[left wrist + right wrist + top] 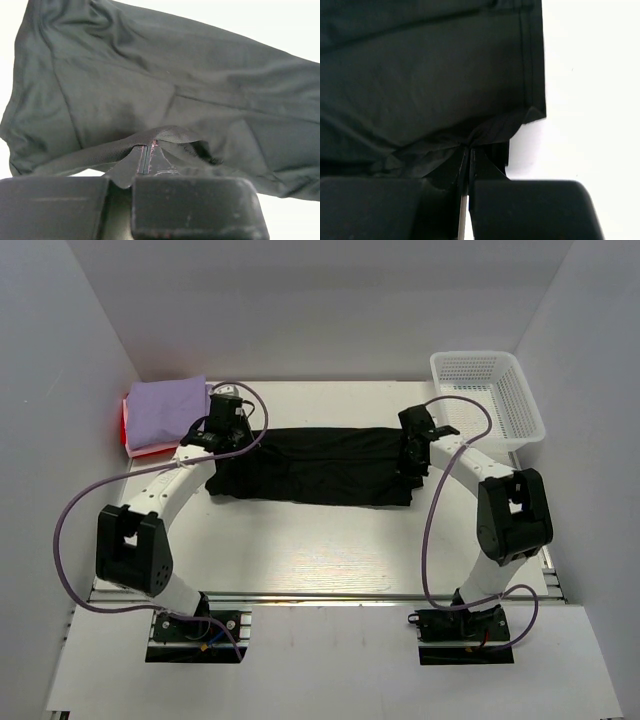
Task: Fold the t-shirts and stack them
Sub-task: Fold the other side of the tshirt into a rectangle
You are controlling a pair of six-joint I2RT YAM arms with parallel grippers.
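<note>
A black t-shirt (310,465) lies folded into a long band across the middle of the table. At its left end my left gripper (226,436) is shut on the black t-shirt (165,85), with a fold of cloth pinched at the fingertips (145,147). At its right end my right gripper (411,462) is shut on the shirt's hem corner (500,127), the cloth bunched where the fingers meet (469,150). A folded lavender t-shirt (168,408) lies on a red-pink t-shirt (127,430) at the back left.
A white mesh basket (490,395) stands at the back right corner. White walls close in the table on three sides. Purple cables loop from both arms over the near table.
</note>
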